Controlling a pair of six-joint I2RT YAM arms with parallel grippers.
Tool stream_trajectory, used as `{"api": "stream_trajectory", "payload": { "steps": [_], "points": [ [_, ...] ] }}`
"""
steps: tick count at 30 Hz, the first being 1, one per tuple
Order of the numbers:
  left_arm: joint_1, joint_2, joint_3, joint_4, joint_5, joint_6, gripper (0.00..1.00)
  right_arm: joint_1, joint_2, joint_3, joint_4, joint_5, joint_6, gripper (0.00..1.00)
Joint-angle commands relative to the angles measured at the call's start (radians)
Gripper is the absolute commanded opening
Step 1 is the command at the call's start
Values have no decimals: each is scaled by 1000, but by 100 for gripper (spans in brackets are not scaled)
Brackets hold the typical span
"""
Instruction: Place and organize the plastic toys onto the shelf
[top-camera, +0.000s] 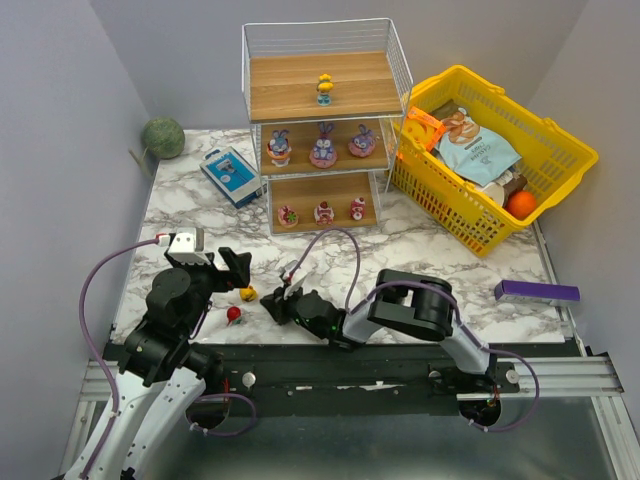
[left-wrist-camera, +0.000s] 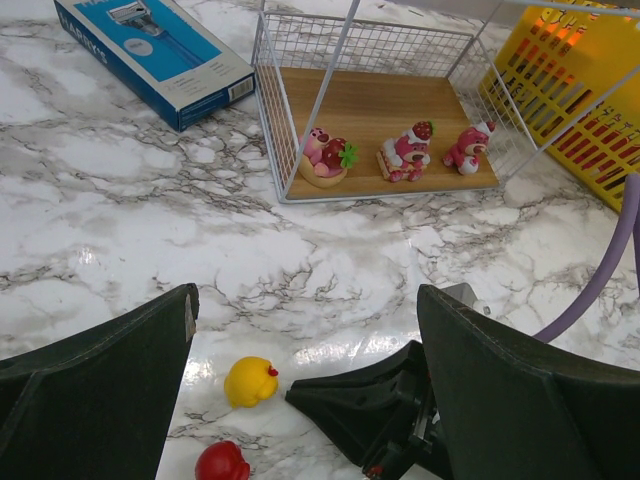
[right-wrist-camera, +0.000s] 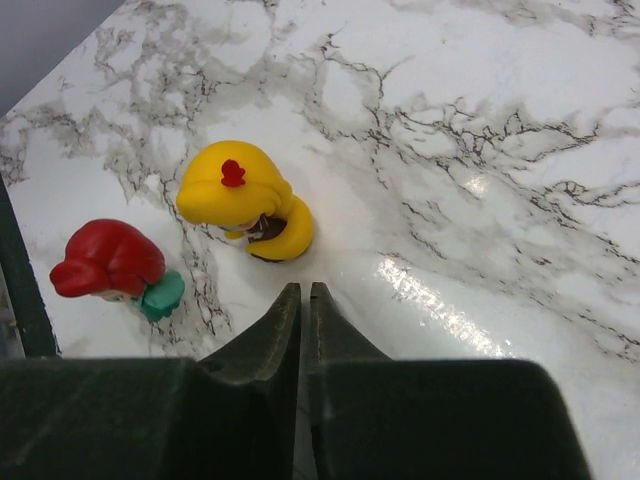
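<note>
Right pincer (right-wrist-camera: 305, 290), nearly together and empty, noses just short of the yellow toy (right-wrist-camera: 240, 195) beside the red-haired toy (right-wrist-camera: 110, 260) on the tabletop (right-wrist-camera: 480, 120), while left pincer (left-wrist-camera: 305, 300) gapes over them, likely to grasp one for the shelf (top-camera: 290, 95).

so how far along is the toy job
Done: seven on the shelf, a yellow figure on top, three bunny-eared toys mid, three cake-like toys below. In hand: nothing; the right gripper is shut near the yellow toy. Remaining: that and the red-haired toy.
</note>
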Motion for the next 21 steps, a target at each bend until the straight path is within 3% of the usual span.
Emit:
{"api": "stream_trajectory", "payload": {
  "steps": [1, 10, 21],
  "points": [
    [5, -2, -4, 3, -8, 0, 99, 38, 24, -46, -49, 52, -70, 30],
    [5, -2, -5, 3, -8, 0, 99, 65, 63, 5, -82, 98, -139, 61],
    [5, -5, -5, 1, -8, -2, 99, 73, 138, 199, -260, 178, -192, 64]
  ]
}}
